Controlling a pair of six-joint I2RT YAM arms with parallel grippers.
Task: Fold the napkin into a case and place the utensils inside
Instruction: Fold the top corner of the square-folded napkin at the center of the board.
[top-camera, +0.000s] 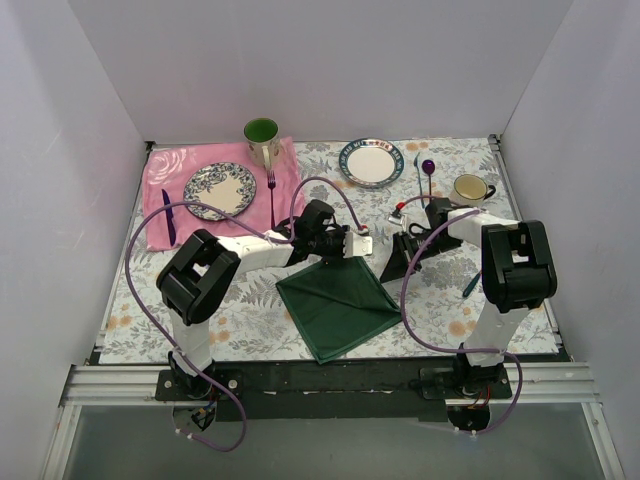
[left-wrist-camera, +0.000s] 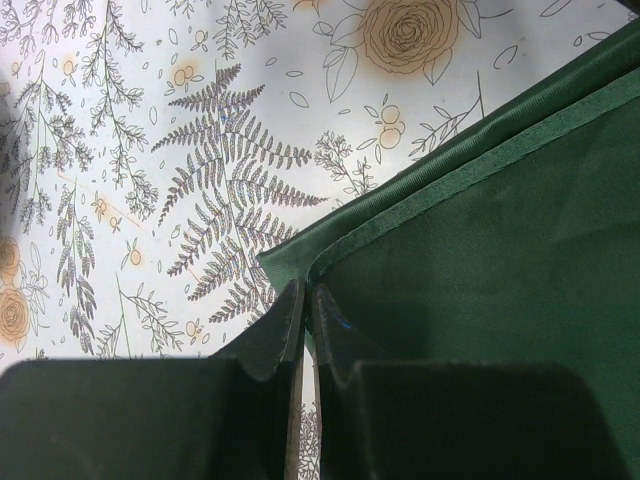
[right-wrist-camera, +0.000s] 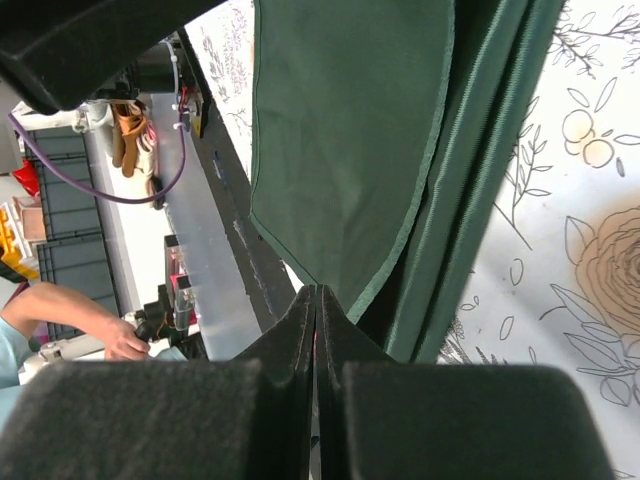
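Observation:
The dark green napkin (top-camera: 340, 310) lies partly folded on the flowered tablecloth in front of both arms. My left gripper (top-camera: 357, 246) is at its far corner. In the left wrist view the jaws (left-wrist-camera: 307, 296) are shut on the hemmed corner of the napkin (left-wrist-camera: 490, 250). My right gripper (top-camera: 393, 268) sits at the napkin's right edge. Its jaws (right-wrist-camera: 317, 292) are shut on the corner of a lifted layer of the napkin (right-wrist-camera: 340, 130). One slim dark green utensil handle (top-camera: 471, 285) shows beside the right arm; other utensils lie farther back.
A pink cloth (top-camera: 160, 170) at the back left carries a patterned plate (top-camera: 219, 190), a purple fork (top-camera: 271, 190) and a purple knife (top-camera: 168, 215). A green mug (top-camera: 262, 140), a rimmed plate (top-camera: 371, 162), a purple spoon (top-camera: 428, 168) and a cup (top-camera: 469, 189) stand along the back.

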